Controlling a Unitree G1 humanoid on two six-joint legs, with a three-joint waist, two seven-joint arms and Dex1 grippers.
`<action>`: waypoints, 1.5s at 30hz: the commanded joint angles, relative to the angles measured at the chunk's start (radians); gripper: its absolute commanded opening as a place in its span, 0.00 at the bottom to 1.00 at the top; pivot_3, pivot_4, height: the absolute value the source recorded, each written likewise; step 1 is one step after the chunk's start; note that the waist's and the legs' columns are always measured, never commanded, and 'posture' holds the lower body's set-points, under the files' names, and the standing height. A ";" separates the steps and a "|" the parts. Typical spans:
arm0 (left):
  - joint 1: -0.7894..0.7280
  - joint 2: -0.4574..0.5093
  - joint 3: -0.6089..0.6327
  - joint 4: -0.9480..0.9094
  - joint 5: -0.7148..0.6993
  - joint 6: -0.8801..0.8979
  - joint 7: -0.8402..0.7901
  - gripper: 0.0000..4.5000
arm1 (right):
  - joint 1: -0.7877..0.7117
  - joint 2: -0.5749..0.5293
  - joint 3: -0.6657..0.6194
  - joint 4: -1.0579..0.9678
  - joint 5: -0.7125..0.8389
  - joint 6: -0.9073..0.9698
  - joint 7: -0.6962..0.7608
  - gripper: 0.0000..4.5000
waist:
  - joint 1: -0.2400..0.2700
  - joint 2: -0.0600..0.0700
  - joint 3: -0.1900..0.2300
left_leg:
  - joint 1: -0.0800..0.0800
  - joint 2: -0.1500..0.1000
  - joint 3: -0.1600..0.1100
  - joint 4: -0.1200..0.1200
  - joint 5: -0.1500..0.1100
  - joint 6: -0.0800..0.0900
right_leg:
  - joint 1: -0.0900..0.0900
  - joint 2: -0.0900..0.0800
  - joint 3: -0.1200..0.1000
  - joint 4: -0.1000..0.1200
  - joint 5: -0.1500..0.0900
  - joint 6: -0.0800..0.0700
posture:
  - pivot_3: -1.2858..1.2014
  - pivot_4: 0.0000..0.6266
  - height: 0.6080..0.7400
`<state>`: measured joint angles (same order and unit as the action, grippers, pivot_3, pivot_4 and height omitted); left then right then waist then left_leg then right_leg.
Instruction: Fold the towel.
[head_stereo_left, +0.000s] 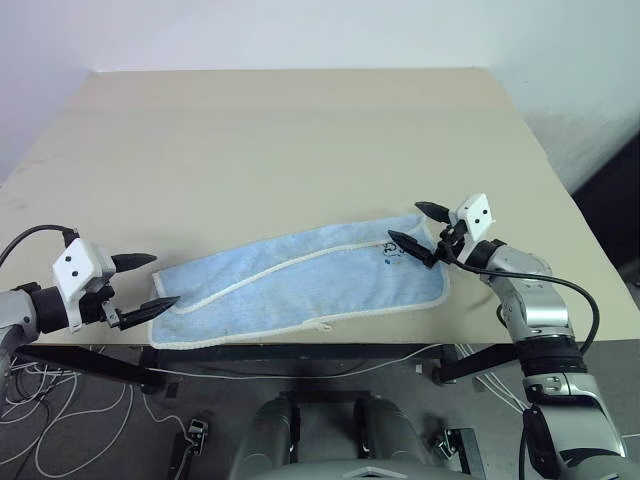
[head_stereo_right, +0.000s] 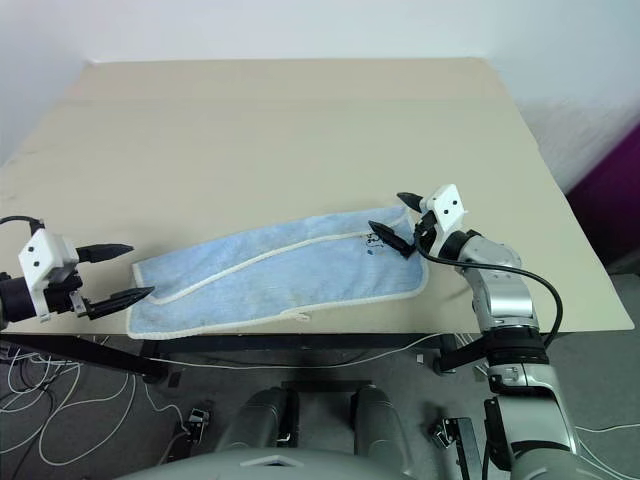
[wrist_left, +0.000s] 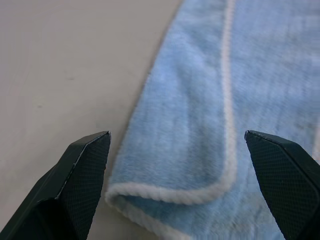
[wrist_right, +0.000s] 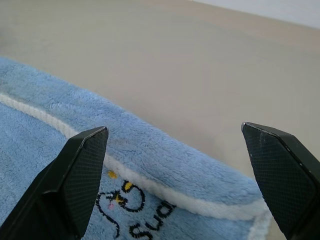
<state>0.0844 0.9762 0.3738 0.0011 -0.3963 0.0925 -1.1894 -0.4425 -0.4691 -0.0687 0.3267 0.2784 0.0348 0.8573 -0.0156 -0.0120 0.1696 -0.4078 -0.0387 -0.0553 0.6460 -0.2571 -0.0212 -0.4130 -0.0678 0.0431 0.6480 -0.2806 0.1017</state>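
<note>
While the towel (head_stereo_left: 300, 285) lies folded lengthwise along the near edge of the bench (head_stereo_left: 290, 140), the left gripper (head_stereo_left: 150, 282) hovers at its left end and the right gripper (head_stereo_left: 418, 228) over its printed corner, both with jaws spread wide, grasping nothing.

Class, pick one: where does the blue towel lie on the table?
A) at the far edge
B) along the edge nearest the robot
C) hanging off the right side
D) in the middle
B: the towel lies along the table edge nearest the robot, between both grippers.
</note>
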 joint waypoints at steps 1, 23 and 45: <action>0.007 0.048 -0.005 0.026 0.075 -0.113 -0.037 1.00 | -0.003 0.028 0.002 -0.026 0.005 -0.023 -0.011 1.00 | -0.001 0.000 0.000 | 0.000 0.000 0.000 0.000 0.000 0.000 | 0.000 0.000 0.000 0.000 0.000 0.000 | 0.52 0.24 1.00; -0.257 0.076 -0.283 0.345 0.310 -0.576 -0.087 1.00 | 0.110 0.045 -0.031 -0.150 0.029 0.009 -0.091 1.00 | 0.000 0.001 0.001 | 0.000 0.000 0.001 0.000 0.000 0.000 | 0.000 0.002 -0.001 0.001 0.000 0.000 | 0.52 0.24 1.00; -0.337 0.060 -0.349 0.361 0.275 -0.597 -0.058 0.43 | 0.114 0.037 -0.038 -0.169 0.037 0.023 -0.104 1.00 | 0.000 0.001 0.001 | 0.000 0.000 0.001 0.001 0.000 0.001 | 0.000 0.004 -0.002 0.002 0.000 0.000 | 0.52 0.24 1.00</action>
<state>-0.2632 1.0286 -0.0019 0.4041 -0.0812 -0.5309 -1.2416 -0.3241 -0.4205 -0.0854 0.1997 0.2992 0.0600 0.7530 -0.0155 -0.0111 0.1702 -0.4077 -0.0389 -0.0545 0.6475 -0.2573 -0.0202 -0.4127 -0.0637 0.0413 0.6498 -0.2804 0.1022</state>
